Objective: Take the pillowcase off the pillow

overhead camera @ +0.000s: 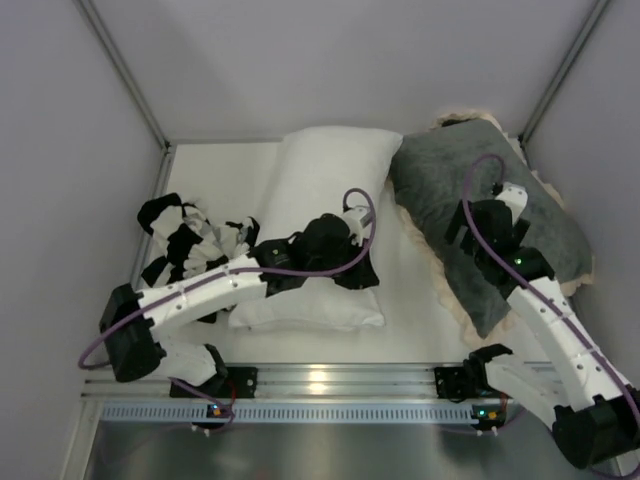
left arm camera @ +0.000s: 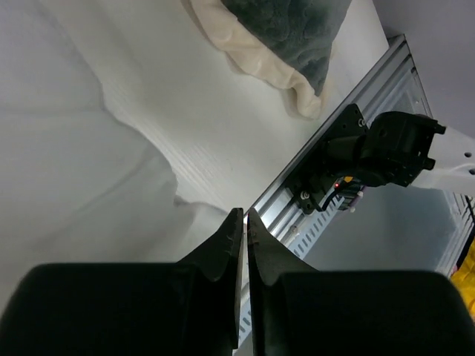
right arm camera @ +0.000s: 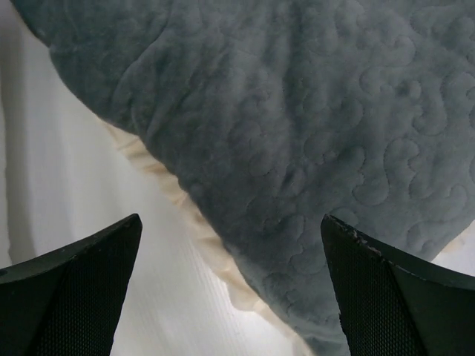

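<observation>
While my left arm reaches across the middle of the table (overhead camera: 412, 300), my left gripper (left arm camera: 243, 216) is held well above the near right corner of a plain white pillow (overhead camera: 320, 220). Its jaws are drawn together to a thin slit, and I can see nothing caught between them. Past the fingertips, my left wrist camera shows the pillow's soft edge, a strip of bare white table, and the metal rail (overhead camera: 330, 380) with my right arm's base bolted to it.

The pillowcase (overhead camera: 490, 215) lies on the right side of the table, dark grey plush face up, with its cream frill (right arm camera: 189, 215) showing along the left and near edges. It looks plump, but what fills it is hidden from me. It lies just beside the white pillow, with its far left corner close against it; I cannot tell whether they touch.

My right gripper (right arm camera: 231, 221) is over the pillowcase, jaws spread as wide as they go and holding nothing. Through my right wrist camera, one finger (right arm camera: 74, 293) stands over the white table beside the frill, and the other (right arm camera: 401, 293) over the quilted grey plush, so the frilled edge runs between them. Whether the fingertips rest on the fabric I cannot tell.

A crumpled black-and-white patterned cloth (overhead camera: 195, 240) lies at the left of the table, against the white pillow's left side.
</observation>
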Robot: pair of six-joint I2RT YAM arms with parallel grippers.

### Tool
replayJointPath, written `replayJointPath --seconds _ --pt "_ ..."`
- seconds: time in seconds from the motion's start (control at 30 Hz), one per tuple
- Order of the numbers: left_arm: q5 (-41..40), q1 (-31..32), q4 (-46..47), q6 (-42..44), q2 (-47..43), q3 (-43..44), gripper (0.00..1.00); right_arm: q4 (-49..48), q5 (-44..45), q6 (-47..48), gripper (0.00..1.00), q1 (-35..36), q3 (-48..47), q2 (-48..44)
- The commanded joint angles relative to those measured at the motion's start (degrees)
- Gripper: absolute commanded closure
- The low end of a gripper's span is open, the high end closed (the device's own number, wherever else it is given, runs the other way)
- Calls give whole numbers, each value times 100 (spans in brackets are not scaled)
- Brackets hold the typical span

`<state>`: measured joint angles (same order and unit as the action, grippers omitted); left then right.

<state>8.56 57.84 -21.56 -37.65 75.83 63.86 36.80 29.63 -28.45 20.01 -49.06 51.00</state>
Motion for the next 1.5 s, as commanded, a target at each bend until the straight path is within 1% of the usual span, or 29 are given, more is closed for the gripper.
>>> replayJointPath --seconds 0.0,0.03,0.07,0.1,0.13,0.17,0.2,0.3,0.33,0.37,0.43,0.47,0.53,0.6,0.7,0.77,0.83,0.87,0.93,1.0,1.1,1.13,1.17,1.23,1.27,1.33,1.4,1.43,1.47 --pt "163 87 731 188 676 609 90 -32 -921 717 0 -594 -420 523" --pt "225 87 793 205 879 715 88 -23 -1037 805 1 -769 -621 899" --pt "338 87 837 257 1307 847 86 -32 -1212 919 1 -840 -736 1094" --pt "383 87 890 302 1537 996 85 -32 -1292 981 0 -893 -841 1296" --pt "392 87 873 363 1766 1363 80 -93 -1354 1034 0 -928 -1016 1629" --pt "366 69 864 433 2012 1549 78 -172 -1407 1104 1 -929 -1088 1763" --pt "436 -18 847 512 2449 1725 78 -251 -1485 1131 1 -946 -1149 1894" --pt "611 -404 847 496 3067 2279 79 -620 -1881 1192 1 -1025 -1351 2334" --pt "664 -527 794 461 3417 2385 80 -725 -1925 1192 1 -1052 -1422 2535" --pt "691 -781 794 382 3551 2508 83 -909 -1952 1192 0 -1069 -1457 2650" --pt "656 -1028 794 294 3823 2544 86 -972 -1952 1201 1 -1104 -1676 3123" --pt "656 -1256 794 250 3886 2544 87 -1016 -1969 1192 1 -1113 -1738 3300" --pt "770 -1486 846 223 3983 2483 89 -1025 -2005 1166 1 -1122 -1984 3826" --pt "893 -1863 987 170 3922 2185 90 -1122 -2110 1078 1 -1113 -2125 4135" --pt "990 -2364 1329 126 3589 1580 92 -1349 -2066 1017 1 -1105 -2108 4593" --pt "1095 -2715 1452 178 3396 1332 92 -1394 -1961 955 1 -1113 -2117 4892" --pt "1235 -2901 1506 231 3342 1165 92 -1438 -1908 911 0 -1078 -2152 5102" --pt "1410 -3041 1497 249 3315 1138 92 -1438 -1664 859 1 -1043 -2161 5156" --pt "1517 -3086 1515 293 3236 1085 92 -1430 -1356 841 1 -850 -2196 5261" --pt "1736 -3077 1619 285 3088 1050 93 -1412 -960 788 6 -692 -2257 5349" --pt "2096 -3051 1804 135 2850 849 93 -1351 -661 762 27 -604 -2301 5517" --pt "2115 -3042 1883 126 2588 770 93 -1333 -616 753 49 -577 -2293 5578" --pt "2141 -3016 1910 100 2438 603 92 -1333 -590 762 61 -577 -2284 5604" --pt "2203 -3016 2006 74 1974 392 91 -1324 -616 762 81 -586 -2284 5683" --pt "2229 -3016 2076 65 1814 199 91 -1315 -738 814 98 -586 -2284 5701" --pt "2299 -3025 2086 73 1515 23 89 -1307 -1080 910 100 -577 -2293 5623" --pt "2335 -3033 2086 47 1067 -205 88 -1368 -1765 902 100 -542 -2240 5430" --pt "2396 -3025 2086 12 926 -276 88 -1455 -2063 859 100 -533 -2188 5133" --pt "2431 -3033 2112 3 646 -338 88 -1569 -2867 815 100 -525 -2135 4965"
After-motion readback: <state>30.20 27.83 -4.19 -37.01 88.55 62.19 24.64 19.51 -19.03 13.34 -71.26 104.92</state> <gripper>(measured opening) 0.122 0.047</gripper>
